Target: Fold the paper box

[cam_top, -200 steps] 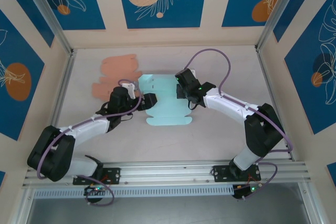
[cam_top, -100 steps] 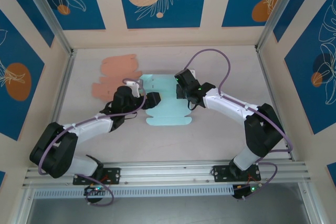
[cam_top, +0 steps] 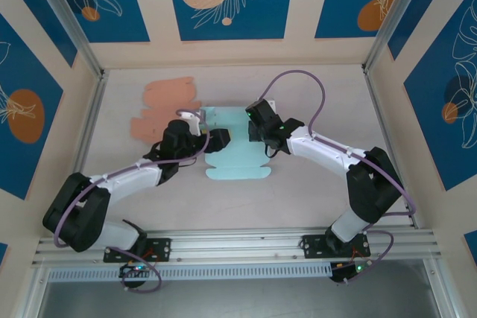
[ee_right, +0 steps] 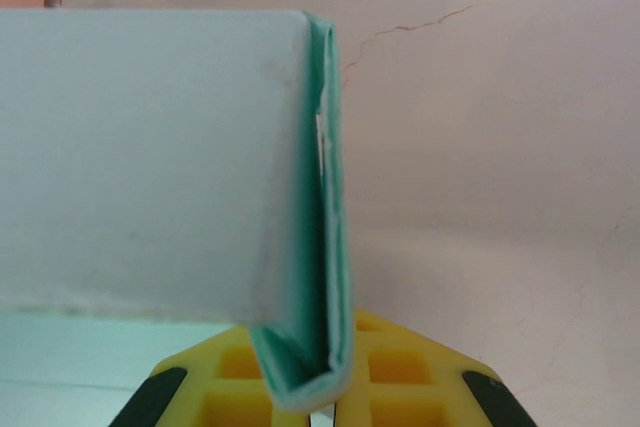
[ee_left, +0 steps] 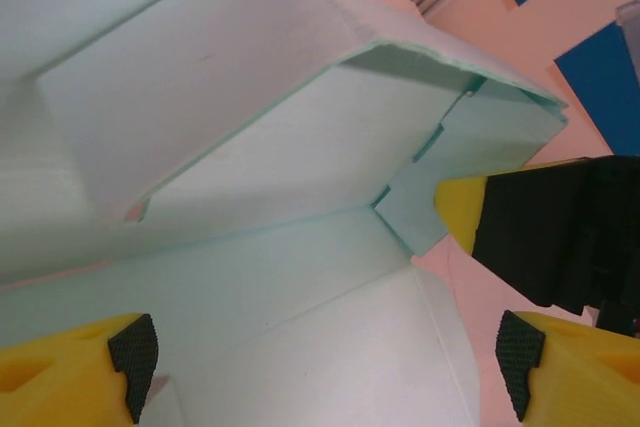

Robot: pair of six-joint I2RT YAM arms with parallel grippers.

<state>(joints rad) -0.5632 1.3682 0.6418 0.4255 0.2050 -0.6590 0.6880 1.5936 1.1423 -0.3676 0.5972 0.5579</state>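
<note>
The paper box is a mint-green cut sheet, partly folded, held up above mid-table. My right gripper is at its right side, shut on a doubled-over wall that stands upright between the yellow fingers; the grip point is at the bottom of the right wrist view. My left gripper reaches over the box's left side. In the left wrist view it stands open, black pads wide apart above a pale panel, with a raised flap beyond.
A salmon-pink flat cut sheet lies behind and left of the box, near the left arm. Patterned walls and metal rails enclose the table on three sides. Bare tabletop lies to the back right and along the front.
My left gripper has slid right, further over the box's left side, and its jaws narrowed slightly. The right gripper has nudged slightly left, still pinching the wall.
</note>
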